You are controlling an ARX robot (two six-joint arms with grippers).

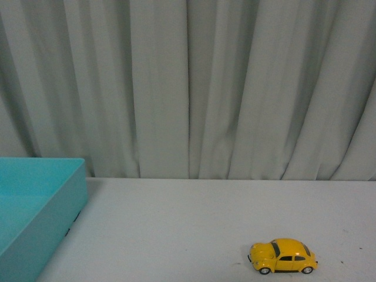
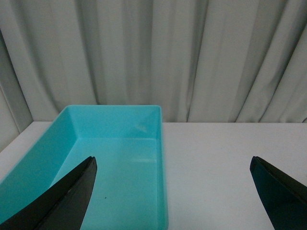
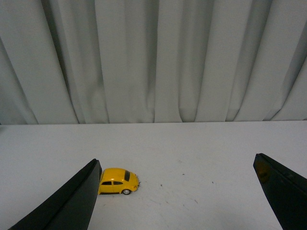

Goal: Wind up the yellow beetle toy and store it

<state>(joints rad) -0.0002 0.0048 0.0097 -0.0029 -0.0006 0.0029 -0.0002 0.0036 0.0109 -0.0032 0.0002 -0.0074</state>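
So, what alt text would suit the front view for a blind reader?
A small glossy yellow toy beetle car sits on its wheels near the front right of a white table. A turquoise plastic bin stands at the left edge, pale grey curtains behind.

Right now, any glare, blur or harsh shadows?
Front view: flat, even light, slightly soft; yellow beetle toy casts a faint shadow. Left wrist view: fingers near-black silhouettes, teal bin sharp. Right wrist view: same dark fingers, little glare.
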